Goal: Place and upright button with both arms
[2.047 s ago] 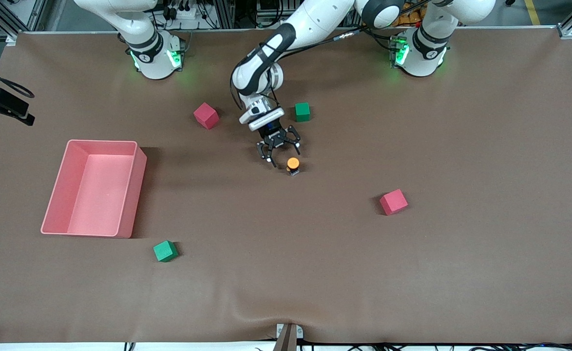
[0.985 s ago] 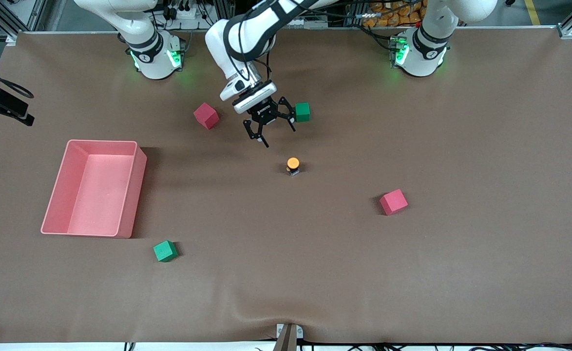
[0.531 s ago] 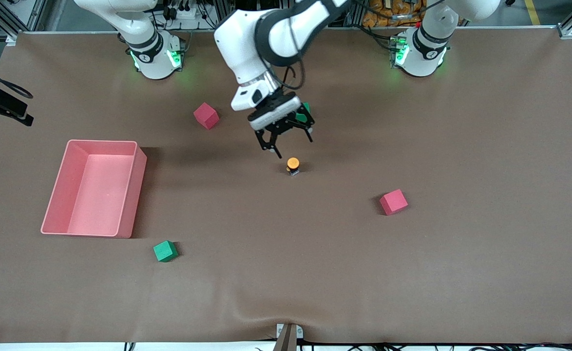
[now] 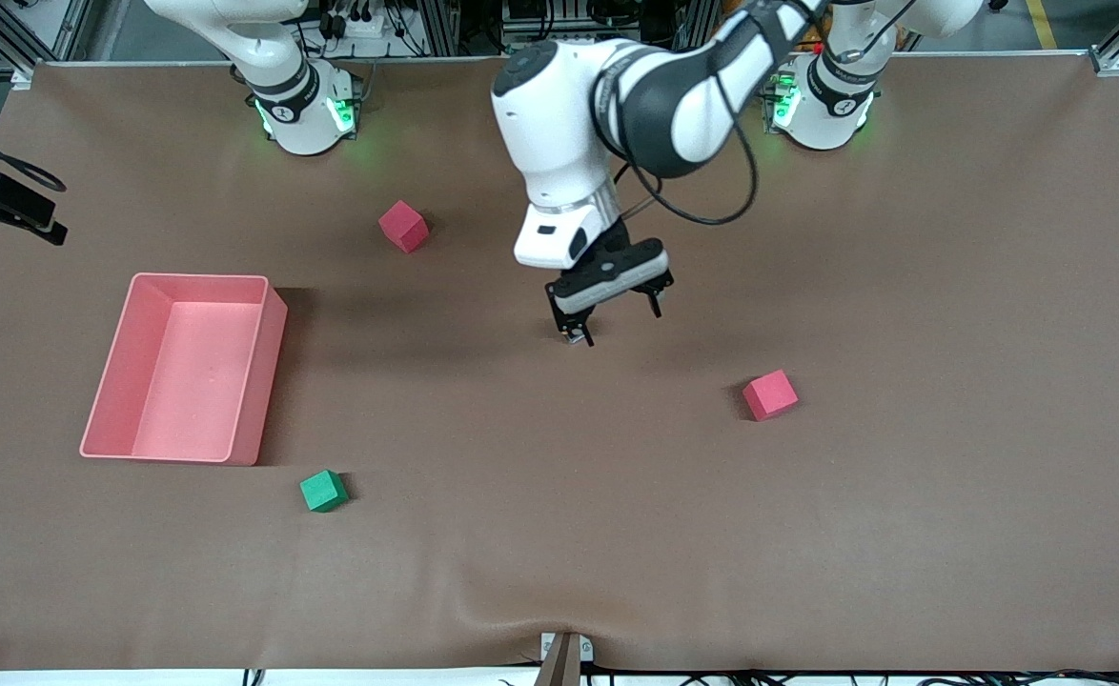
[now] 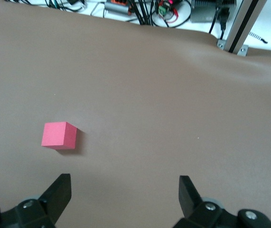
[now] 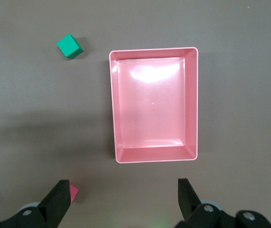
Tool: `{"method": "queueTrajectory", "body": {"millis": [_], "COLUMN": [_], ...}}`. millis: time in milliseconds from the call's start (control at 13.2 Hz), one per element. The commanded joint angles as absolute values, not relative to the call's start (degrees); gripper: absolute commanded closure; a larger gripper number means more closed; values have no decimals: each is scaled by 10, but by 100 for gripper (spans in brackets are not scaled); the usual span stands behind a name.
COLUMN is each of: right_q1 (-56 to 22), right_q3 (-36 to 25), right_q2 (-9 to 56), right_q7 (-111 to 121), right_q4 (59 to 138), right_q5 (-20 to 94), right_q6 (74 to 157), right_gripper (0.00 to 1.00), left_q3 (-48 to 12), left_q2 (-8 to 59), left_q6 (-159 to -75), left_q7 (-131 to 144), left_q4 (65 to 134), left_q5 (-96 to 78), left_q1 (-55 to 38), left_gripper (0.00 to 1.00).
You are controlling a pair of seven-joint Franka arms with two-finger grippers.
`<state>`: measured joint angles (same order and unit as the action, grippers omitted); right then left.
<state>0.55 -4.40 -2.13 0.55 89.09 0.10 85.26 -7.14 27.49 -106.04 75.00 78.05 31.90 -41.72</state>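
Both arms are glossy white with rounded, tube-like segments and broad black bands at the joints. Each base glows green on its sides. The left arm (image 4: 607,105) carries a loose black cable looping beside its wrist, which ends in a white block and a light grey bar. Below that sits the left gripper (image 4: 609,319), black, with thin claw-like fingers. In both wrist views the fingers are matte black wedges with small silver screws at their roots.

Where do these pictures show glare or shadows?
Right wrist view: white glare on the floor of the pink rectangular plastic bin. Front view: a dark shadow band on the brown table cover beside that bin, toward the open left gripper.
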Motion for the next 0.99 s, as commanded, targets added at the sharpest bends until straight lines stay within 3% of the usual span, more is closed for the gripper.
{"method": "queueTrajectory", "body": {"millis": [0,227,606,910], "right_q1": [11,10,5,5], "right_q3": [-44,-43,-41,-41], "right_q2": [-18,-18,-18,-18], "right_q7": [4,4,1,4], "right_q4": [881,882,882,882], "right_q5": [2,2,2,2], "right_q6": [844,845,838,837], "right_gripper": [0,0,0,0], "left_q3": [-87,-168,-366,-342], "left_q2": [231,211,196,162], "left_q6": [-1068,-1067,-1040,-983], "left_q7": [676,614,515,449], "left_q4": [798,799,799,797], "left_q5": [272,220,196,148], "left_q1": [-369,-249,-12,4], "left_gripper": [0,0,0,0]}}
